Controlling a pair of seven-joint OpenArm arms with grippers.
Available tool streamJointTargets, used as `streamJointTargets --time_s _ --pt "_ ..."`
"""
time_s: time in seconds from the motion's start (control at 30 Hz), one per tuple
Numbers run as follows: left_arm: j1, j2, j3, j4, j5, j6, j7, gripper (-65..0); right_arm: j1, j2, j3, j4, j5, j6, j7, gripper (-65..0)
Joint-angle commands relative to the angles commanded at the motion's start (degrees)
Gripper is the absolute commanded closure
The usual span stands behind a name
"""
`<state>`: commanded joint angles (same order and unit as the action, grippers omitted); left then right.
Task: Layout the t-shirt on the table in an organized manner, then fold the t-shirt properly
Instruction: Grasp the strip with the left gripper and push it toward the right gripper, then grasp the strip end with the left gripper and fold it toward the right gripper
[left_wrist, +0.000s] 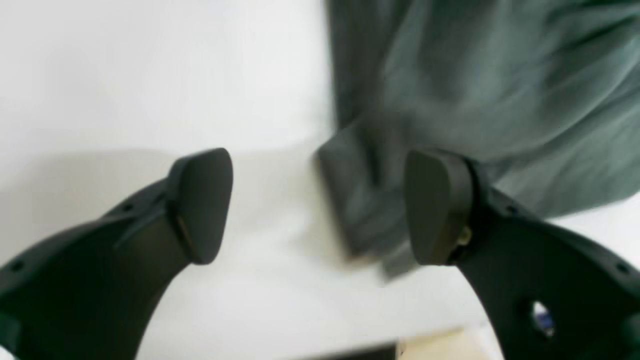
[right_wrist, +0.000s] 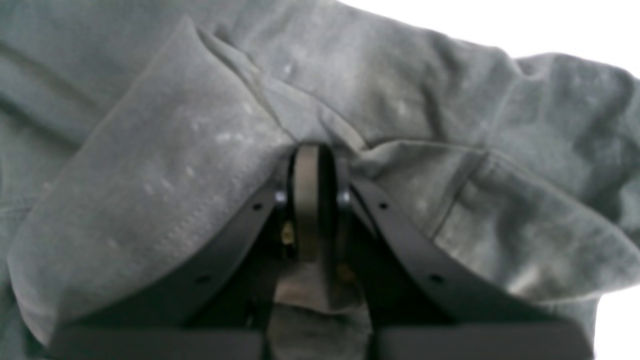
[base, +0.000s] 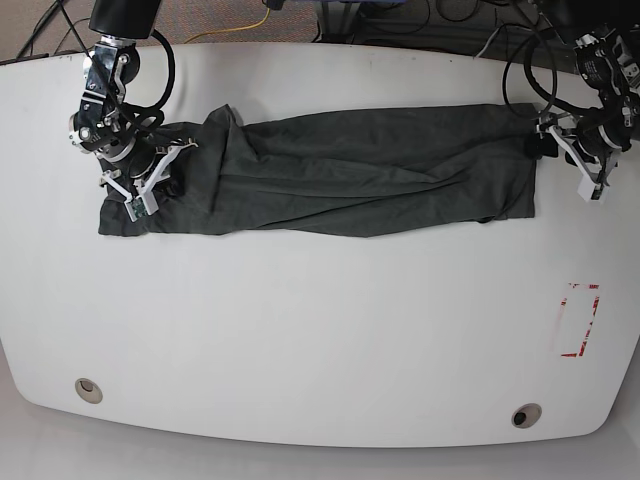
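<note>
Your right gripper was pinched tight on a fold of the t-shirt, with grey cloth bunched up on both sides of its closed fingertips and a strip of it caught between the fingers lower down. In the base view that gripper sat at one end of the shirt, where the cloth was crumpled and a corner lay just past it toward the near edge of the table.

Your left gripper stood wide open with nothing between its pads. The corner of the t-shirt lay under and just ahead of one fingertip, while the other fingertip hung over bare white table. That wrist view was blurred, so you could not tell whether the pad touched the cloth. In the base view this gripper was just beside the opposite end of the shirt.

Between your two grippers the shirt stretched out as a long, wrinkled band across the far half of the table. The red tape mark lay well apart from the left gripper, toward the near edge.
</note>
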<state>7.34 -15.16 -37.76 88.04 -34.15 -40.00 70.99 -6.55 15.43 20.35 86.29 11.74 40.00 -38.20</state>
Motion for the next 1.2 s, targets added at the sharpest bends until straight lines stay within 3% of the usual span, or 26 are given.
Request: streamJointTargets --time_s 0.27,0.5,0.7,0.87,1.0,1.2 --pt "-0.09 0.18 5.10 -1.49 0.00 0.00 -0.44 -50.6 0.00 0.00 0.00 0.00 -0.09 0.00 0.00 -4.0" --pt "-0.18 3.60 6.42 -1.49 0.26 0.00 -0.88 -50.6 0.00 0.18 0.00 0.00 0.09 0.00 0.00 -4.0" --pt "-0.09 4.48 8.70 -1.49 0.26 0.00 -0.88 -49.9 0.09 0.18 0.00 0.00 0.09 0.00 0.00 -4.0" --pt "0.00 4.48 10.46 -1.49 0.26 0.00 -0.97 -36.7 0.09 0.09 0.00 0.00 0.09 0.00 0.00 -4.0" --pt "-0.18 4.57 11.16 -1.49 0.26 0.00 -0.97 -18.9 0.09 0.09 0.00 0.00 0.09 0.00 0.00 -4.0" --pt "-0.18 4.57 11.16 -1.32 0.26 0.00 -1.05 -0.7 0.09 0.09 0.00 0.00 0.09 0.00 0.00 -4.0"
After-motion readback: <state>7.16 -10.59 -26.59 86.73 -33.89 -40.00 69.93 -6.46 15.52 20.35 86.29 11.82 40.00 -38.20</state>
